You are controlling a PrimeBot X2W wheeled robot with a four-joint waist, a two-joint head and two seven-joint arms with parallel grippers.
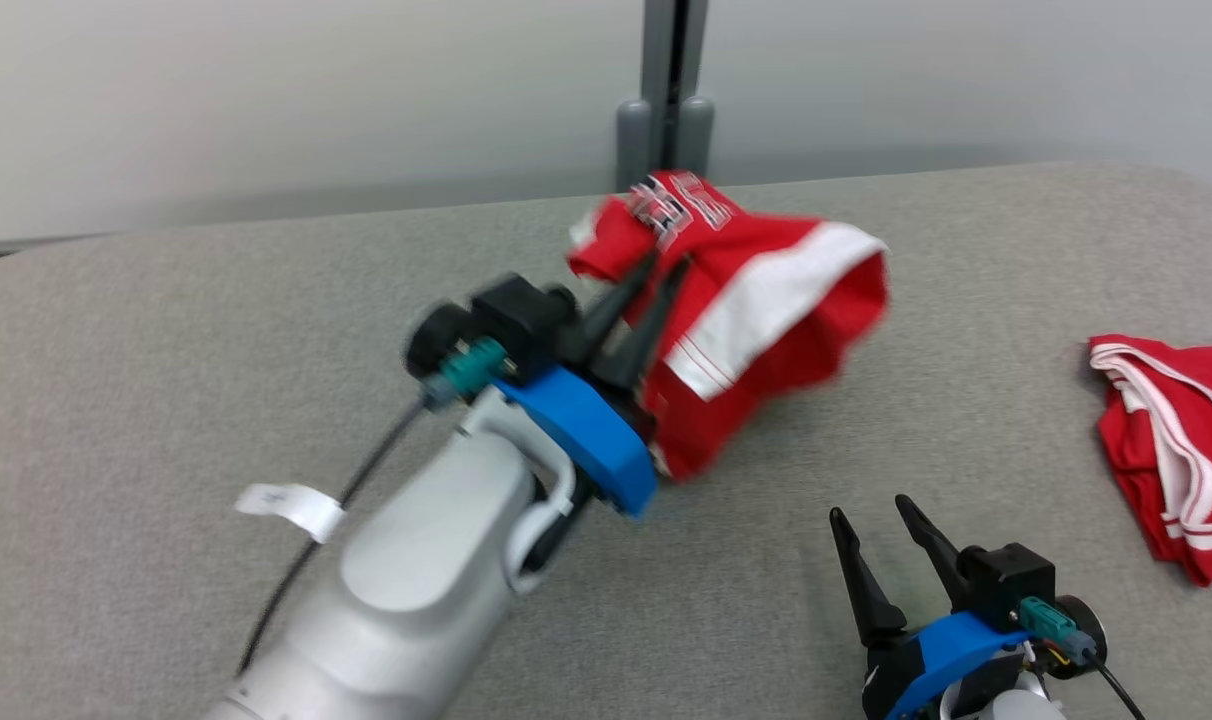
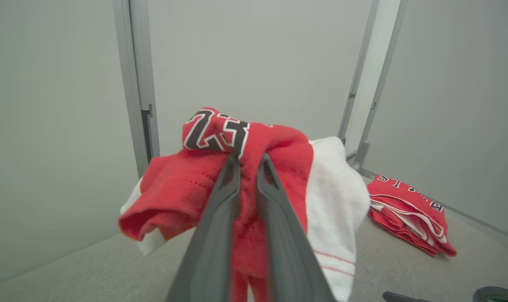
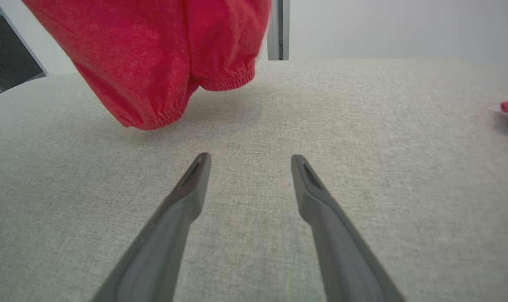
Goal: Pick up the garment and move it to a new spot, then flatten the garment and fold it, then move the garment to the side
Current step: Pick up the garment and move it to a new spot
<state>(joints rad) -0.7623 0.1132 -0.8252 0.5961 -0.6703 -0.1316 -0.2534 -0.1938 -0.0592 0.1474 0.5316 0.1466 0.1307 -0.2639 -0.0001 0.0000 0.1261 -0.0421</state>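
Note:
A red garment (image 1: 756, 330) with white bands and black lettering hangs bunched above the middle of the grey table (image 1: 216, 350). My left gripper (image 1: 663, 265) is shut on a fold near its top. The left wrist view has the two dark fingers (image 2: 224, 197) pinching red cloth of the garment (image 2: 279, 167). Its lower hem (image 3: 153, 84) dangles just above the tabletop at the upper left of the right wrist view. My right gripper (image 1: 871, 513) rests low at the front right, open, with bare table between its fingers (image 3: 191, 180).
A second red and white garment (image 1: 1181, 450) lies folded at the table's right edge, also in the left wrist view (image 2: 409, 216). A grey post (image 1: 671, 90) stands behind the table's far edge against a pale wall.

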